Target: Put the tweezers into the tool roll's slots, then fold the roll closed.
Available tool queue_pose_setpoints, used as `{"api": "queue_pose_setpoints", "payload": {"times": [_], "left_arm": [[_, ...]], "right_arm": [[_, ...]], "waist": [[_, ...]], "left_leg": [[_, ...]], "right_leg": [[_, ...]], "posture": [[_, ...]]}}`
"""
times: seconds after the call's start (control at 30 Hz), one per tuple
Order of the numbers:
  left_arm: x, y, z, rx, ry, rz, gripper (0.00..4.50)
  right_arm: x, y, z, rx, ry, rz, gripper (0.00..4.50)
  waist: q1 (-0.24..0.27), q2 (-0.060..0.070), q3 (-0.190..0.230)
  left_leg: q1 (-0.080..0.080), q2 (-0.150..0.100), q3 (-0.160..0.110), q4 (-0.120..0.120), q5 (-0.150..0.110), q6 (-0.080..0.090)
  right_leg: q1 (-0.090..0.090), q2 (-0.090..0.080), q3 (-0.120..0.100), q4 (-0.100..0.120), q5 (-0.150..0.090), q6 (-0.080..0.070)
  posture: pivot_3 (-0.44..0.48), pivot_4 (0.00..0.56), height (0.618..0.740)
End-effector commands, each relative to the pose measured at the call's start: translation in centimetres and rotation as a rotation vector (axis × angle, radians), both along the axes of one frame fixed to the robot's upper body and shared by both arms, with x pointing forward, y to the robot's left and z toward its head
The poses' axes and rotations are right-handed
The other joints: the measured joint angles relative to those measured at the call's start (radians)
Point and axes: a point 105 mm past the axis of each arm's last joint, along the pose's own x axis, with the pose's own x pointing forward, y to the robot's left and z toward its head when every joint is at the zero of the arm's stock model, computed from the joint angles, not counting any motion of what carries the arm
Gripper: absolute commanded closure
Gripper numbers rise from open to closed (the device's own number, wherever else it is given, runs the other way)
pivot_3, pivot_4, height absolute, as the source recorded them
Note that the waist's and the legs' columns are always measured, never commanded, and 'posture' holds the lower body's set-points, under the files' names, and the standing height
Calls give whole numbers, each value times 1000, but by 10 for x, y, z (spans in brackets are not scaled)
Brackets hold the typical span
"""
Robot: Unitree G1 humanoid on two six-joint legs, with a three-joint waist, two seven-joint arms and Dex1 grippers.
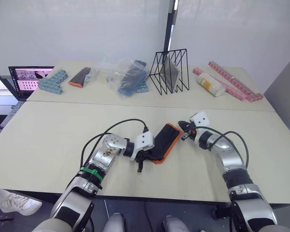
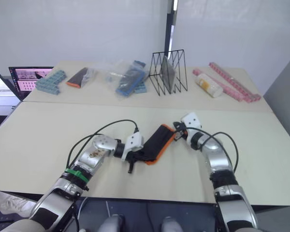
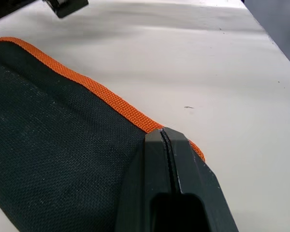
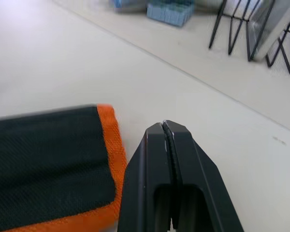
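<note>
Tool roll: the tool roll (image 1: 164, 141) lies folded on the near table (image 1: 48, 140), a black fabric strip with orange trim, slanting between your two arms. No slots show from above; it looks already folded over.
Tweezers: you cannot see any tweezers loose on the table, so they are probably inside the fold, though that is a guess.
Left gripper: your left gripper (image 1: 144, 158) sits at the roll's near end; its wrist camera shows the two black fingers (image 3: 159, 159) pressed together with no gap, their tips over the orange edge. Whether they pinch fabric is not clear.
Right gripper: your right gripper (image 1: 184, 131) is moving just beside the roll's far end, fingers (image 4: 157, 145) closed tip to tip, holding nothing, with the orange corner just beside them.
Step in hand: judged from the layout, you are finishing the fold, pressing or squaring the roll.
How to do it well: keep the left tips flat on the near end as an anchor, and nudge the far end with the side of the right fingers instead of poking down. Move slowly so the fold does not spring open.
Risk: thin fabric can slide on the smooth table; push toward the anchored end, not across it.
Clutter: the wire rack (image 1: 170, 71) and the bagged items (image 1: 128, 77) on the far table are well apart.
</note>
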Motion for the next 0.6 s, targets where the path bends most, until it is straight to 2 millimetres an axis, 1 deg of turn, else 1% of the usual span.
{"api": "queue_pose_setpoints", "payload": {"times": [0.03, 0.13, 0.27, 0.4, 0.47, 0.6], "left_arm": [[3, 4, -2, 13, 16, 25, 4461], [6, 5, 2, 0, 17, 38, 4461], [7, 9, 3, -2, 21, 51, 4461], [0, 17, 4, -24, 54, 53, 4461], [-6, 27, 0, -6, 72, 53, 4461], [-18, 44, -5, 4, 112, 58, 4461]], "right_arm": [[-15, 19, 7, 18, 15, 115, 4500], [-25, 28, -14, 4, 104, 134, 4500], [-25, 25, -42, -63, 188, 94, 4500], [-21, 20, -63, -155, 239, 72, 4500], [-15, 16, -66, -172, 244, 53, 4500], [-7, 14, -64, -178, 240, 54, 4500]], "waist": [[2, 0, 0], [3, 0, 1], [1, 1, 1], [-6, 1, 1], [-7, 1, 1], [-10, 1, 1]], "left_leg": [[0, 0, 0, 0, 0, 0], [-1, 0, 0, 1, 0, 0], [0, 0, 0, 1, 0, 0], [1, 0, 0, 1, 0, 0], [1, 0, 0, 0, 0, 0], [4, 1, 0, 0, 0, 0]], "right_leg": [[0, 0, 0, 0, 0, 0], [0, 0, 0, -1, 0, 0], [0, 0, 0, -1, 0, 0], [0, 0, 0, -1, 0, 1], [0, 0, 0, 0, 0, 1], [2, 0, 0, 0, 0, 0]], "posture": [[0, 150, 735], [0, 150, 735], [0, 150, 735], [0, 150, 735], [0, 150, 735], [0, 150, 735]]}}
